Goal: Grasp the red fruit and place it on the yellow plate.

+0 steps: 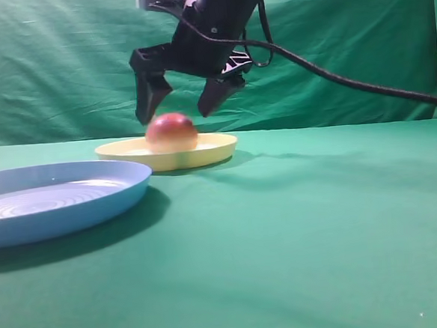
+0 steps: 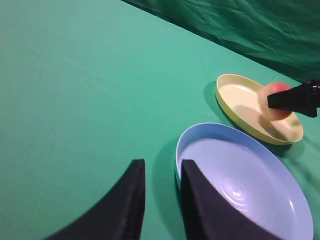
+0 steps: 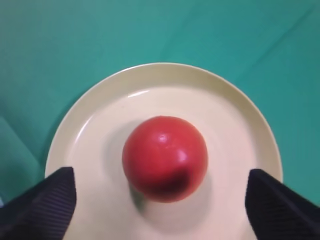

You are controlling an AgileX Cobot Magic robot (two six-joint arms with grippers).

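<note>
The red fruit point(image 1: 171, 131) is seated in the middle of the yellow plate point(image 1: 217, 146), flat base down. The right tool point(image 1: 185, 99) is held just above it, jaws spread wide, clear of the fruit. The left tool point(image 2: 161, 200) is seen nearly closed, holding nothing, beside the blue plate point(image 2: 280, 190) on the green worktop point(image 1: 298, 233).

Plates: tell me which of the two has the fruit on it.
The yellow plate, farther back under the open right pincer, holds the red fruit. The blue plate holds nothing.
</note>
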